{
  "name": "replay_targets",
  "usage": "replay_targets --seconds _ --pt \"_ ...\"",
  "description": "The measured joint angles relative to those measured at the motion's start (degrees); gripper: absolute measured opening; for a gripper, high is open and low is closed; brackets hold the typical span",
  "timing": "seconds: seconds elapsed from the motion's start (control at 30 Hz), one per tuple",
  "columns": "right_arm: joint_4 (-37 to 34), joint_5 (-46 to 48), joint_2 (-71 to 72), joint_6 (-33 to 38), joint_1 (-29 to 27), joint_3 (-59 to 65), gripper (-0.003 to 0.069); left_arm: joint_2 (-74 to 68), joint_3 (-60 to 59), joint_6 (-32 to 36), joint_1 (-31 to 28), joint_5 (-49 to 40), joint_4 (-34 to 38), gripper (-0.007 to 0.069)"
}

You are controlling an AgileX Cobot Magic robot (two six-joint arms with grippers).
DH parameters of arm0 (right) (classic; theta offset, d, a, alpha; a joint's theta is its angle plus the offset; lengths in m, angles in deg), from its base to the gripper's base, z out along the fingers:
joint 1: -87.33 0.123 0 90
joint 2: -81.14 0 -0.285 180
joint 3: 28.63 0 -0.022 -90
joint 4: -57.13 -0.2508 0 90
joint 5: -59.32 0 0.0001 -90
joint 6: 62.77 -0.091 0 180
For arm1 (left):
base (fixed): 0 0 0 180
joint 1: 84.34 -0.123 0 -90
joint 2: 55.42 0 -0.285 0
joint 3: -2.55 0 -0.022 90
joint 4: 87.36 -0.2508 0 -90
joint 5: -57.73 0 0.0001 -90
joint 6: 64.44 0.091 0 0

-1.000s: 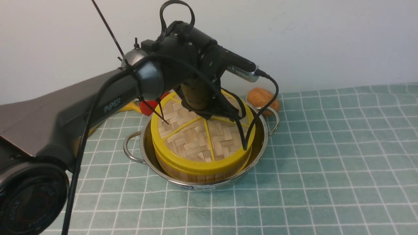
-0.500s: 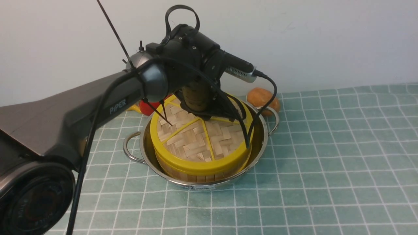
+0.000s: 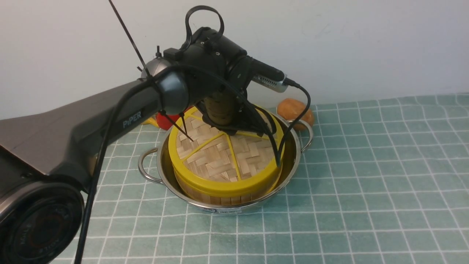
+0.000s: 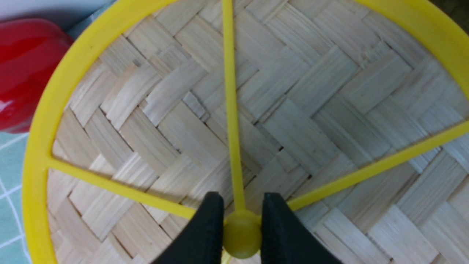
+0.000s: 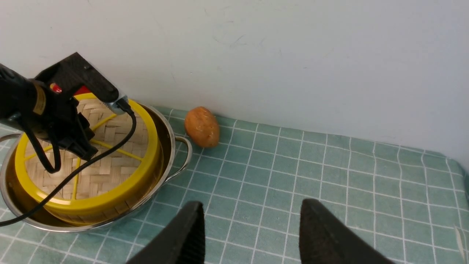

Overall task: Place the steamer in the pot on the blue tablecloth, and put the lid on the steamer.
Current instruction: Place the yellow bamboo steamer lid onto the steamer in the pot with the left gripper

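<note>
The steel pot (image 3: pixel 294 161) stands on the blue tablecloth (image 3: pixel 366 183) with the bamboo steamer (image 3: pixel 227 200) inside it. The woven lid (image 3: pixel 220 161) with yellow spokes lies on top of the steamer. My left gripper (image 4: pixel 240 205) is shut on the lid's yellow centre hub (image 4: pixel 242 234), one black finger on each side. In the front view the left gripper (image 3: pixel 229 130) points down onto the lid's middle. My right gripper (image 5: pixel 253 220) hangs open over bare cloth, well to the right of the pot (image 5: pixel 170 135), with nothing between its fingers.
A brown potato (image 3: pixel 293 110) lies by the wall just behind the pot's right handle (image 3: pixel 307 134). A red object (image 4: pixel 22 73) sits behind the pot on the left. The left arm's cables (image 3: pixel 282 146) hang over the lid. The white wall runs close behind.
Over the first half second the left arm shifted a little and the lid moved slightly on the steamer. Nothing has moved since.
</note>
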Motion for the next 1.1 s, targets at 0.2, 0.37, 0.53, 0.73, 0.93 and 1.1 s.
replay_targets --seconds 0.2,0.37,0.53,0.73,0.93,1.1 --pt "0.00 0.00 0.00 0.00 0.00 0.00 0.0365 0.00 0.00 0.00 0.00 0.00 0.04 0.0117" --pt "0.00 0.00 0.00 0.00 0.00 0.00 0.0365 0.00 0.00 0.00 0.00 0.00 -0.09 0.0166" --pt "-0.06 0.00 0.00 0.00 0.00 0.00 0.0365 0.00 0.00 0.00 0.00 0.00 -2.94 0.0389" --pt "-0.06 0.00 0.00 0.00 0.00 0.00 0.0365 3.86 0.00 -1.33 0.00 -0.05 -7.85 0.0577" --pt "1.49 0.00 0.63 0.00 0.00 0.00 0.0339 18.40 0.06 -4.55 0.00 1.46 -12.01 0.0495" --pt "4.82 -0.49 7.02 0.00 0.00 1.80 0.0223 29.98 0.06 -4.94 0.00 -0.07 -12.37 0.0172"
